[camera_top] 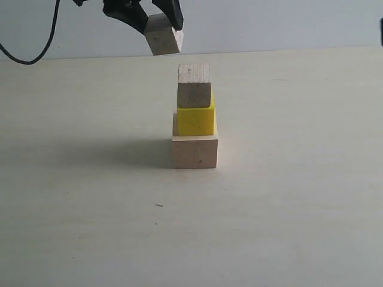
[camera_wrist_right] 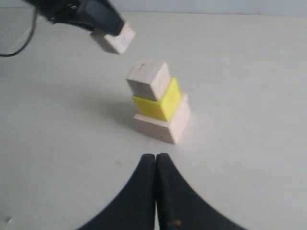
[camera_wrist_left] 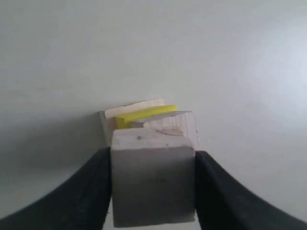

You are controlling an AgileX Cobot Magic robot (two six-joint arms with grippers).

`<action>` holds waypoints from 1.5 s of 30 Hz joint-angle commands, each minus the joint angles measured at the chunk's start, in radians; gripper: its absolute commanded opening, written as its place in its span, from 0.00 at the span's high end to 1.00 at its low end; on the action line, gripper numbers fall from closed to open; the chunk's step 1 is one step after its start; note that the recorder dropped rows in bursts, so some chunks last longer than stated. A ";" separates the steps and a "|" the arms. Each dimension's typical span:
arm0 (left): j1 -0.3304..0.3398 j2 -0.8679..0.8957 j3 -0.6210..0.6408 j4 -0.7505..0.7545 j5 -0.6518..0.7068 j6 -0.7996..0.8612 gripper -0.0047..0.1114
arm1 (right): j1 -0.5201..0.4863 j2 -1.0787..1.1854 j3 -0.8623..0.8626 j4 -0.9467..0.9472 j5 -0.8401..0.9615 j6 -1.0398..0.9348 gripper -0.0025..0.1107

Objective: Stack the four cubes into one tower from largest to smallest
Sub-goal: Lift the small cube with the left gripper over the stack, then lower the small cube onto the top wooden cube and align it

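Final step, I'd say: left fingers pinch the smallest cube, the tower below and slightly aside, so centre, then lower; right fingers pressed together.

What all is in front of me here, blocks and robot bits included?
large wood cube: one, pale, on the table, bottom of the stack
yellow cube: one, bright yellow, on the large wood cube
small wood cube: one, pale, on the yellow cube
held wood cube: one, pale, in the air above the stack
table: one, pale, under everything
cable: one, black, far back
left gripper: black, clamping the held wood cube
right gripper: black, shut, empty
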 commanded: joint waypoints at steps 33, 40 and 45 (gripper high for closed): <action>-0.082 -0.003 -0.009 0.031 -0.005 -0.126 0.96 | -0.001 -0.188 0.153 0.003 0.065 -0.055 0.98; -0.075 0.011 -0.009 0.035 -0.005 -0.115 0.96 | -0.001 -0.188 0.153 0.044 0.069 -0.083 0.98; -0.072 0.059 -0.017 0.037 -0.005 -0.100 0.96 | -0.001 -0.188 0.153 0.046 0.069 -0.083 0.98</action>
